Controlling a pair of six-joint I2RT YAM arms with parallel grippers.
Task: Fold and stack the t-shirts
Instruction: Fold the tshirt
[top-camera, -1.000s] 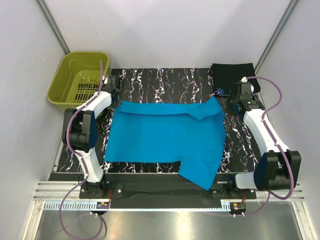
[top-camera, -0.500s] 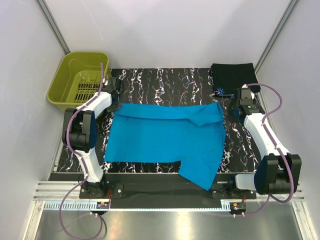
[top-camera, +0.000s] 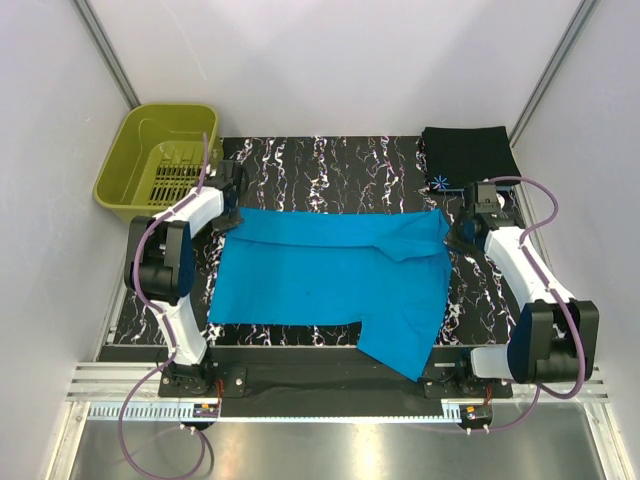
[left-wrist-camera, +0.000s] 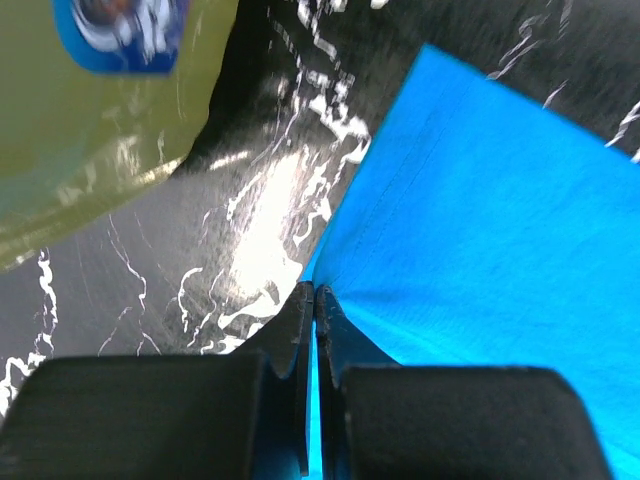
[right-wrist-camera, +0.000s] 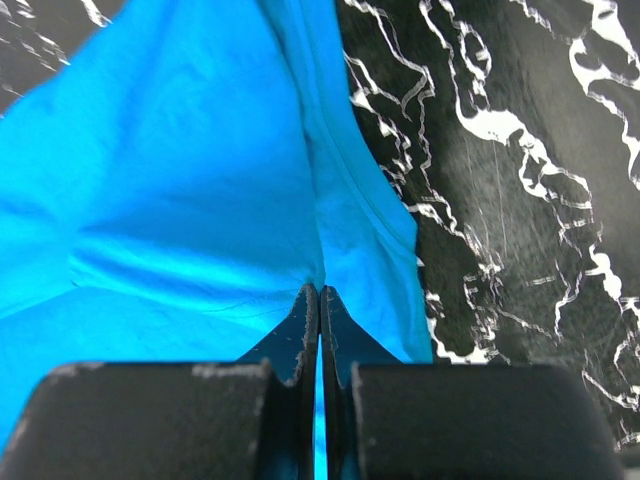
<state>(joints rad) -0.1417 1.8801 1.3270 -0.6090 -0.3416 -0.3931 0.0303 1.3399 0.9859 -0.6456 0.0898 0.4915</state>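
Observation:
The turquoise-blue t-shirt (top-camera: 330, 275) lies spread on the black marbled table (top-camera: 330, 165), its far edge folded over toward the near side. My left gripper (top-camera: 232, 212) is shut on the shirt's far left corner (left-wrist-camera: 420, 230). My right gripper (top-camera: 452, 232) is shut on the shirt's far right corner (right-wrist-camera: 200, 190). The black t-shirt (top-camera: 468, 155) with a blue-white starburst mark lies folded at the far right corner of the table.
An olive-green plastic basket (top-camera: 160, 160) stands off the table's far left corner; its wall shows in the left wrist view (left-wrist-camera: 90, 130). White walls close in on both sides. A sleeve of the blue shirt (top-camera: 400, 345) hangs toward the near table edge.
Both grippers have drawn the shirt's far edge toward the near side. The right gripper has moved down and left away from the black shirt; the fold is wider now.

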